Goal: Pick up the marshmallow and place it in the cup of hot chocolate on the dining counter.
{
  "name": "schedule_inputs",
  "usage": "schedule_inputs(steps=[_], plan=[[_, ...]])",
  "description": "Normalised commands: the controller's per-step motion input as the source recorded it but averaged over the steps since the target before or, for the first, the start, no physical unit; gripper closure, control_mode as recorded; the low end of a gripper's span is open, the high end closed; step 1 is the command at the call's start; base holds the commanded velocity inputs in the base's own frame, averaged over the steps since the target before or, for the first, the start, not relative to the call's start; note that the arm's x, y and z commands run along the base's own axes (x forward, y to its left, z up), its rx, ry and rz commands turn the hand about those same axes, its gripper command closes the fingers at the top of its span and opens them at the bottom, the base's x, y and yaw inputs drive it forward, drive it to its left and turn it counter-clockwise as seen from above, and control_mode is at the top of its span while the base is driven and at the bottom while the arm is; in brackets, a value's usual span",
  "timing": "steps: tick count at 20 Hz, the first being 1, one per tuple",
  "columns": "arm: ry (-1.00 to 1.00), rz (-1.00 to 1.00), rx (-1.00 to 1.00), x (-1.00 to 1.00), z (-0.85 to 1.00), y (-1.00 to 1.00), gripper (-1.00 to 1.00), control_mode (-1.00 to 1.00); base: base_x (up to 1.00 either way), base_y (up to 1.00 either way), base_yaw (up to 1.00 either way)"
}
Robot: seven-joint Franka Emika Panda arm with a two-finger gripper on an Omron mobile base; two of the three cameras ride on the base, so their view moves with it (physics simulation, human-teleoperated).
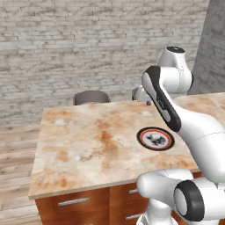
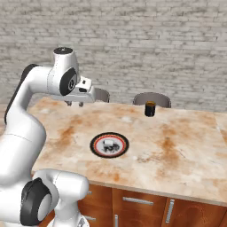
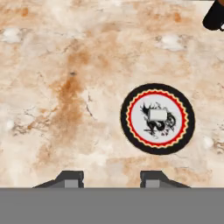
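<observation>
Where the island meets the base, reddish-brown cabinet fronts with metal drawer pulls stand under the stone edge. Above them the dining counter spreads a beige-orange marbled top, streaked with darker rust patches.

On that top, nearer the robot than the middle, lies a round plate with a black rim, a red ring and a dark drawing on its white centre. The marshmallow, a small pale block, rests in the middle of the plate, over the drawing.

Higher up, the gripper hangs over the counter, above its middle portion and off to the left of the plate in the right base view, pointing down. In the hand view its two dark fingertips stand well apart with bare stone between them; they touch nothing.

Farther back, near the far edge, the cup of hot chocolate stands upright, a small black mug well apart from the plate.

Beyond the counter, the rounded backs of two dark grey chairs rise just behind it. Behind them runs a grey brick wall, with pale wooden floor planks at the left.
</observation>
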Motion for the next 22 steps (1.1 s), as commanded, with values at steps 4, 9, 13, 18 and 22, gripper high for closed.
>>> schedule_inputs(steps=[4,9,13,18,22], plan=[[0.04,-0.03,0.02,0.32,-0.22,-0.22,-1.0,-1.0,0.0,0.0,0.0],[0.13,-0.44,0.02,0.56,-0.34,-0.18,-1.0,-1.0,0.0,0.0,0.0],[0.17,-0.52,0.02,0.28,-0.28,-0.14,-1.0,-1.0,0.0,0.0,0.0],[0.18,-0.45,0.15,0.01,-0.18,-0.32,-1.0,-1.0,0.0,0.0,0.0],[0.17,-0.38,0.2,0.0,-0.14,-0.45,-1.0,-1.0,0.0,0.0,0.0]])
